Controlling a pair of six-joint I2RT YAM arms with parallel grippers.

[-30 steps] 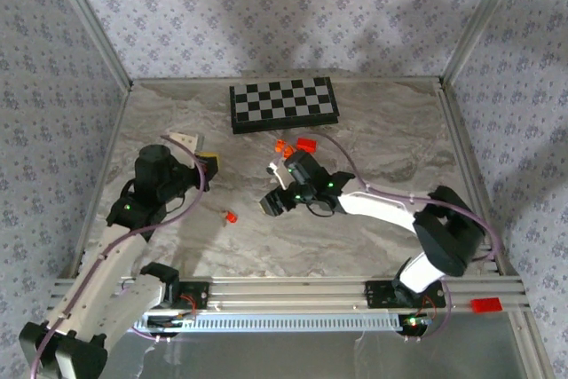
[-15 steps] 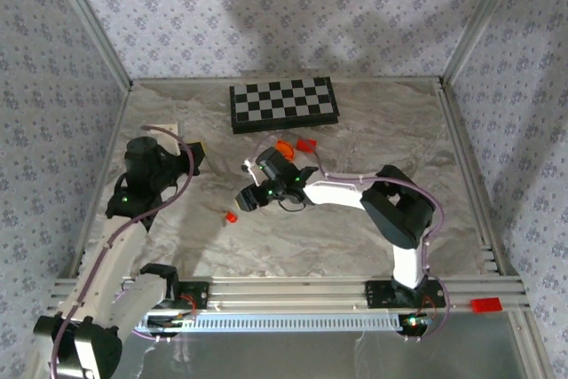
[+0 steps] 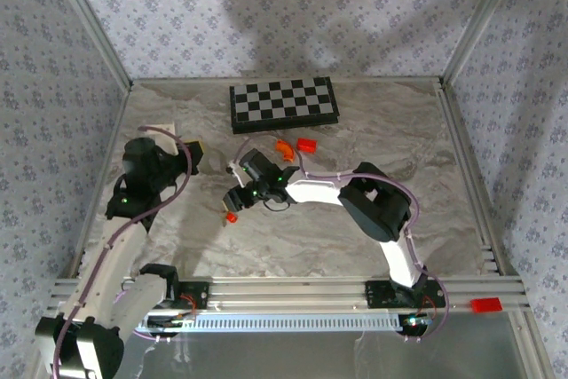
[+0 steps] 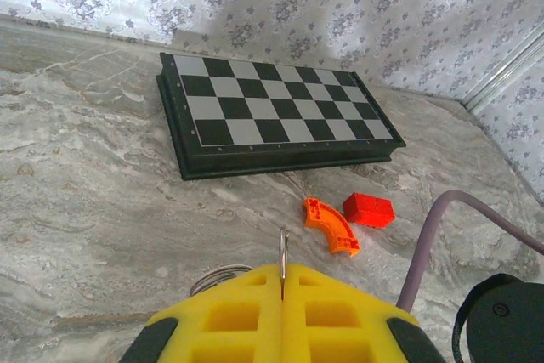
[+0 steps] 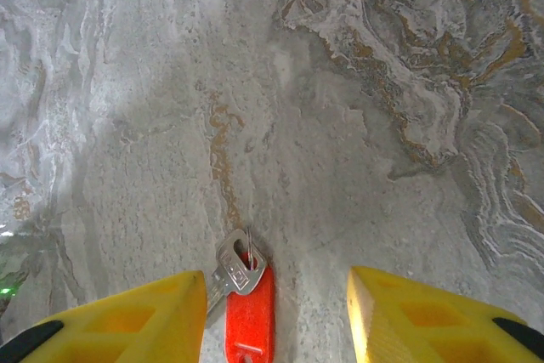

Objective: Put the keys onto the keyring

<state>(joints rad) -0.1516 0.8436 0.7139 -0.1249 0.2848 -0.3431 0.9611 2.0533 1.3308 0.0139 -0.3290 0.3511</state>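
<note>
Left tool (image 4: pixel 283 285) is clamped tight on the ring (image 4: pixel 283 248) (thin wire, standing upright between its pads). Right tool (image 5: pixel 276 286) stands half open astride the key (image 5: pixel 248 299), which lies flat on the desk (image 5: pixel 382 82), ungripped.

Floral walls (image 3: pixel 266 6), marble table (image 3: pixel 266 250) (alu frame (image 3: pixel 89 20))

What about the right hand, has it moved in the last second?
Yes. The right hand has swung left, from below the checkerboard's middle to below its left end, reaching the red key.
</note>
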